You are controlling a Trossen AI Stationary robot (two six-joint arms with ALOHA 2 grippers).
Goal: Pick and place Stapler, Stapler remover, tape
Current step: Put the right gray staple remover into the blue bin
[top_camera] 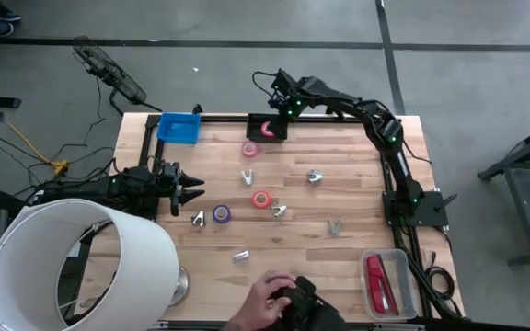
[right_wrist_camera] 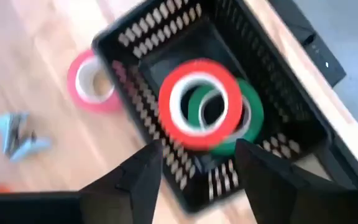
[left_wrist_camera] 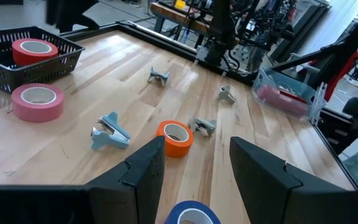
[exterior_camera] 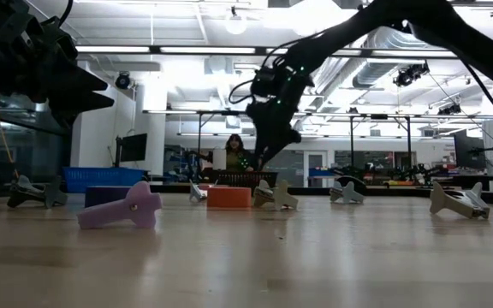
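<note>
While right gripper (right_wrist_camera: 194, 165) hangs over black basket (top_camera: 267, 128) at 12 o'clock, fingers apart, red tape (right_wrist_camera: 199, 102) lies released atop green roll (right_wrist_camera: 244, 121); left gripper (left_wrist_camera: 194, 168) waits at 9 o'clock, fingers parted, empty.

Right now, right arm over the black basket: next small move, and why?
Probably lift the right tool clear of the black basket and swing toward the silver stapler remover below and right of it. Its fingers stand apart with nothing between them, and the red roll lies in the basket on a green roll, so that drop looks done. The left tool waits open by the purple roll.
</note>
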